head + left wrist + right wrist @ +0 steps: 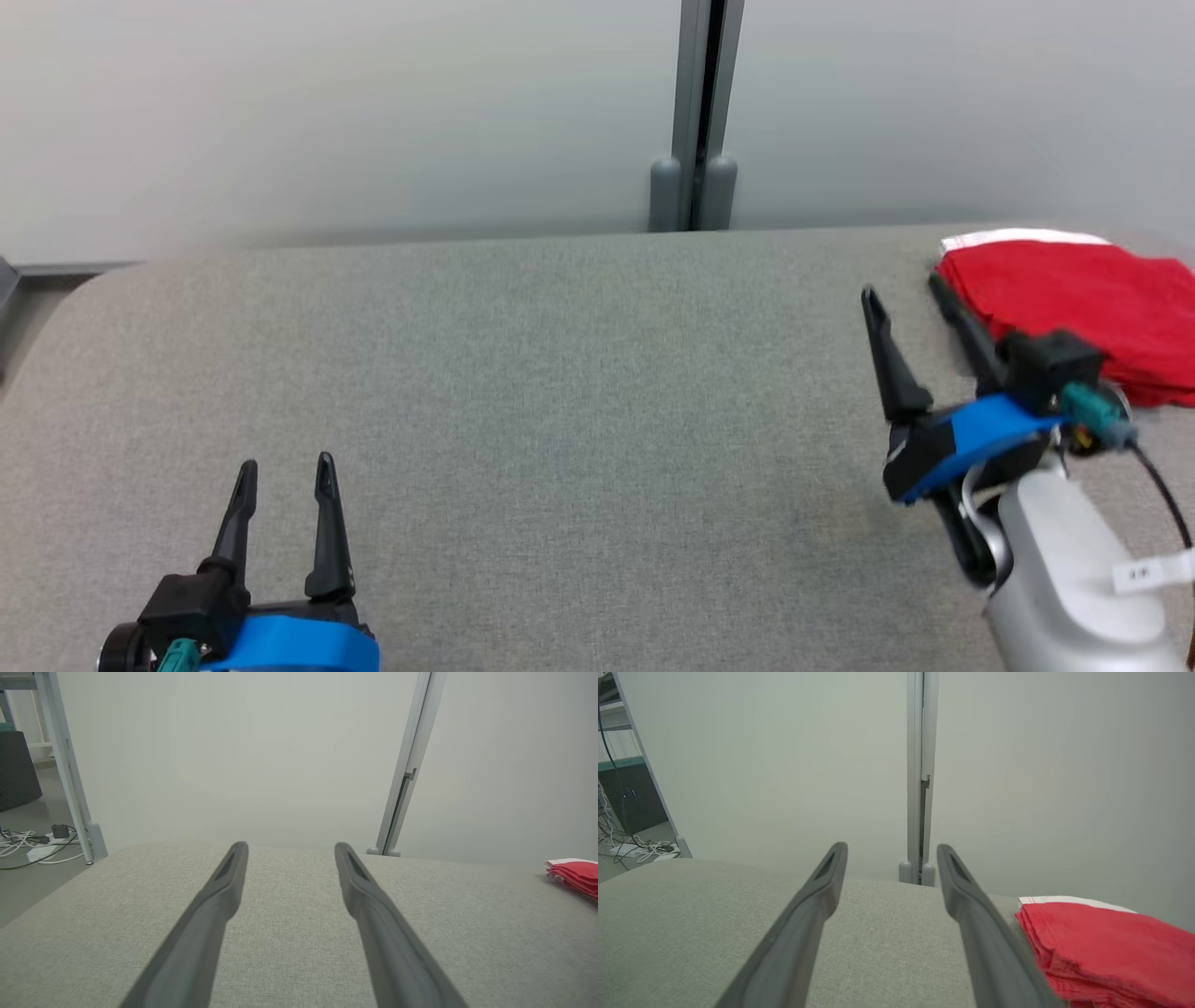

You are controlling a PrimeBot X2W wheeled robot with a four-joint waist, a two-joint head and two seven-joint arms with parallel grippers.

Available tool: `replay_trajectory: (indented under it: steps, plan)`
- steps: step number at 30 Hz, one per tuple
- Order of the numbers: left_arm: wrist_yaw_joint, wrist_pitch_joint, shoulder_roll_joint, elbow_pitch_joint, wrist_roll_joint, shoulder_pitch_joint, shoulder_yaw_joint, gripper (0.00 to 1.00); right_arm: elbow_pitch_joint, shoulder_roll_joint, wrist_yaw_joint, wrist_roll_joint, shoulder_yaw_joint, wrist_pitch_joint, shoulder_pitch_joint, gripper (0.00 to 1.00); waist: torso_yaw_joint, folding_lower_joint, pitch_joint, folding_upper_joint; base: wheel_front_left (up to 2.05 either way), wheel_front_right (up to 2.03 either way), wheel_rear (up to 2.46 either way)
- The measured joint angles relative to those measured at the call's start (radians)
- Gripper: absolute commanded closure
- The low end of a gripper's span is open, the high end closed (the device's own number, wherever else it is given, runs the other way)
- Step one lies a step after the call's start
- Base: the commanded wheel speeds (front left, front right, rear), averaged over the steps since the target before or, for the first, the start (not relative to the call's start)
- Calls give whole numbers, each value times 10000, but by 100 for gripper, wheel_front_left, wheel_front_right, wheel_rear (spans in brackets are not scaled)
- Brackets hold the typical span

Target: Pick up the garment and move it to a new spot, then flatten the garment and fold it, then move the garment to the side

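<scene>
My right gripper (902, 287): two dark fingers spread wide, holding nothing, over the grey woven fabric tabletop (560, 373). Its outer finger is just beside the left edge of the folded red cloth garment (1083, 289); contact unclear. The garment lies flat at the table's far right, with a white layer along its far edge. My left gripper (286, 464): fingers apart, empty, at the near left, well apart from the garment.

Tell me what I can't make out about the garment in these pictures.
- Head view: garment runs off the right edge; right gripper covers its near-left part.
- Left wrist view: the right edge cuts it.
- Right wrist view: a finger hides part of its left edge.
- Folded, so its type is unclear.
</scene>
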Motion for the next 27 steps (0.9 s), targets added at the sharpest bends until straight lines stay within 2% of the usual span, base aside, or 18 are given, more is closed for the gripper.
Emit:
replay_trajectory:
  steps: [7, 17, 22, 27]
  plan:
    - [77, 52, -6, -52, -84, 345, -71, 0, -995, 460, 0, -167, -648, -13, 1724, 0, -101, 0, -414, 0, 0, 0, 0]
    - [163, 128, 0, -123, -157, 384, -194, 0, -3760, 1057, 0, -1066, -1653, 761, 3976, 0, -83, 2, -450, 0, 0, 0, 0]
    - [205, 130, 17, -75, -171, 349, -209, 0, -4840, 1174, 0, -1283, -1850, 1174, 4704, 0, -26, 2, -431, 0, 0, 0, 0]
    - [261, 132, 71, -33, -232, 314, -201, 0, -5344, 1198, 0, -1131, -1937, 1402, 5014, 0, -24, 2, -411, 0, 0, 0, 0]
